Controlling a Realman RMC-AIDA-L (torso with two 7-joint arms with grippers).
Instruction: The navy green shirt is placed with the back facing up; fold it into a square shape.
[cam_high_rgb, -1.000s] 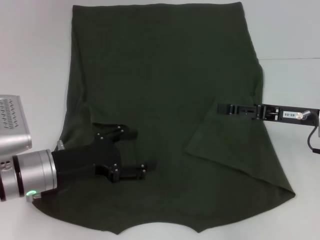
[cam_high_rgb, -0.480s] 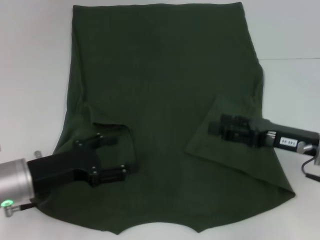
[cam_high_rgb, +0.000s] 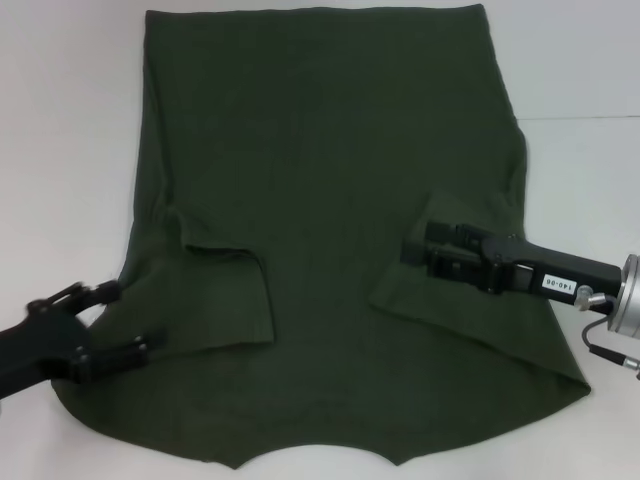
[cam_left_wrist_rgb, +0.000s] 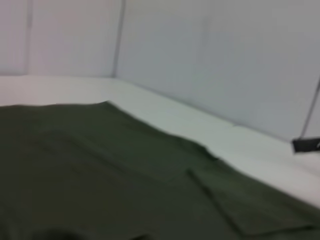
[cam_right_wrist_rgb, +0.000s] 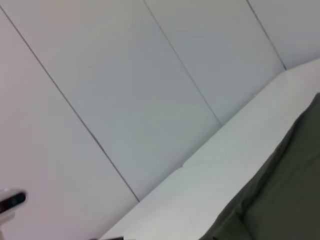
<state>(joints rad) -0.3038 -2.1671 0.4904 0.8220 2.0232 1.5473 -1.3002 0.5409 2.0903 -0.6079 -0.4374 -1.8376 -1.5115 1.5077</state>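
Observation:
The navy green shirt (cam_high_rgb: 330, 180) lies flat on the white table, with both sleeves folded inward over the body. Its left folded sleeve (cam_high_rgb: 225, 295) and right folded sleeve (cam_high_rgb: 450, 300) rest flat. My left gripper (cam_high_rgb: 118, 323) hovers open at the shirt's near-left edge, with nothing between its fingers. Over the right folded sleeve, my right gripper (cam_high_rgb: 422, 249) points inward with its fingers wide apart, holding nothing. The left wrist view shows the shirt (cam_left_wrist_rgb: 100, 170) and a folded sleeve (cam_left_wrist_rgb: 250, 210). A corner of the shirt (cam_right_wrist_rgb: 285, 195) shows in the right wrist view.
The white table (cam_high_rgb: 70, 150) extends on both sides of the shirt, with a seam on the right (cam_high_rgb: 590, 118). Pale wall panels (cam_right_wrist_rgb: 125, 90) stand behind the table. The other arm's dark tip (cam_left_wrist_rgb: 306, 145) shows in the left wrist view.
My left gripper has drawn back from the left folded sleeve toward the near-left edge of the shirt. My right gripper has shifted slightly inward and nearer over the right folded sleeve.

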